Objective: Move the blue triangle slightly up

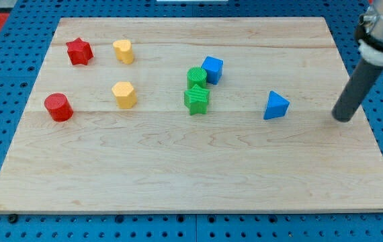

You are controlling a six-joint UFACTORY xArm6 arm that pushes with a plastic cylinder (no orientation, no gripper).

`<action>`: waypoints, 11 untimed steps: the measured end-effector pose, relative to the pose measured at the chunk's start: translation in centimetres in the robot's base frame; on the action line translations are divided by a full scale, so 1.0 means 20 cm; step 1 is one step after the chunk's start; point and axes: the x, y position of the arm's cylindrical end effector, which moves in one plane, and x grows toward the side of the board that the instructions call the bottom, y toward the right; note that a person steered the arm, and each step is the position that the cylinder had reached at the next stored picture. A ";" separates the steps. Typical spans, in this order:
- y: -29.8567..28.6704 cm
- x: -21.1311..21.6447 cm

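Note:
The blue triangle [275, 106] lies on the wooden board [191, 175], right of centre. My tip [343, 118] touches the board near the right edge, to the right of the blue triangle and a little lower, with a clear gap between them. The dark rod rises from the tip toward the view's top right.
A blue cube [212, 69] touches a green cylinder [196, 76], with a green star [196, 99] just below them. Two yellow blocks [123, 51] [123, 94] stand left of centre. A red star [79, 51] and a red cylinder [58, 107] are at the left.

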 end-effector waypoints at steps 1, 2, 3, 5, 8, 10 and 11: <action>-0.42 -0.03; -0.80 -0.10; -1.01 -0.14; -0.72 0.10; -0.55 -0.06; -0.55 -0.18; -0.39 -0.14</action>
